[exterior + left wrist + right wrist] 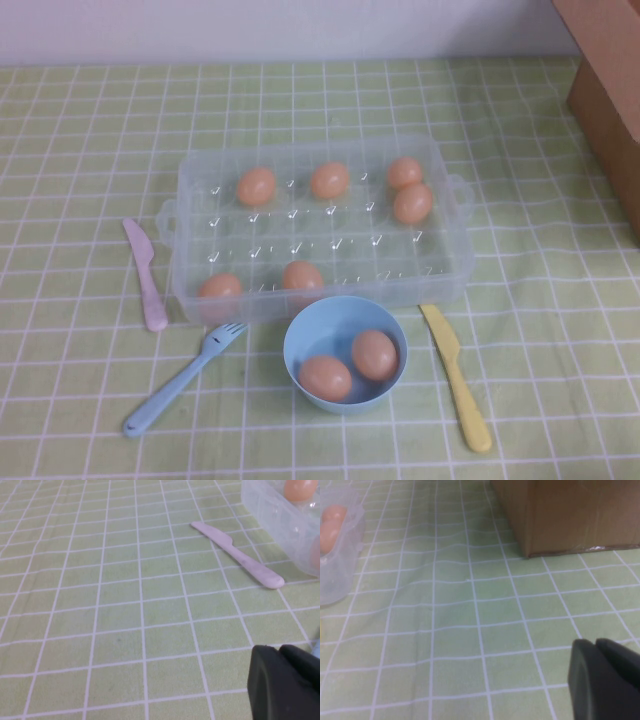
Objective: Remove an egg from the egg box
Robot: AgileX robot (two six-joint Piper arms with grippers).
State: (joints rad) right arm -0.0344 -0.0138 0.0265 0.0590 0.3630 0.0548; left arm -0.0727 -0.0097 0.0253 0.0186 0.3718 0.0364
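The clear plastic egg box (445,275) stands mid-table in the high view, with several orange-tan eggs in its wells, such as one at the back left (256,186) and one at the front (302,275). Neither arm shows in the high view. My left gripper (280,650) is shut and empty, low over the cloth to the left of the box; a box corner (270,510) and an egg (300,489) show in its wrist view. My right gripper (596,642) is shut and empty, to the right of the box (340,565).
A light-blue bowl (300,340) with two eggs stands in front of the box. A pink knife (146,275) and a blue fork (180,380) lie on the left, a yellow knife (455,375) on the right. A brown cardboard box (610,110) is at the far right.
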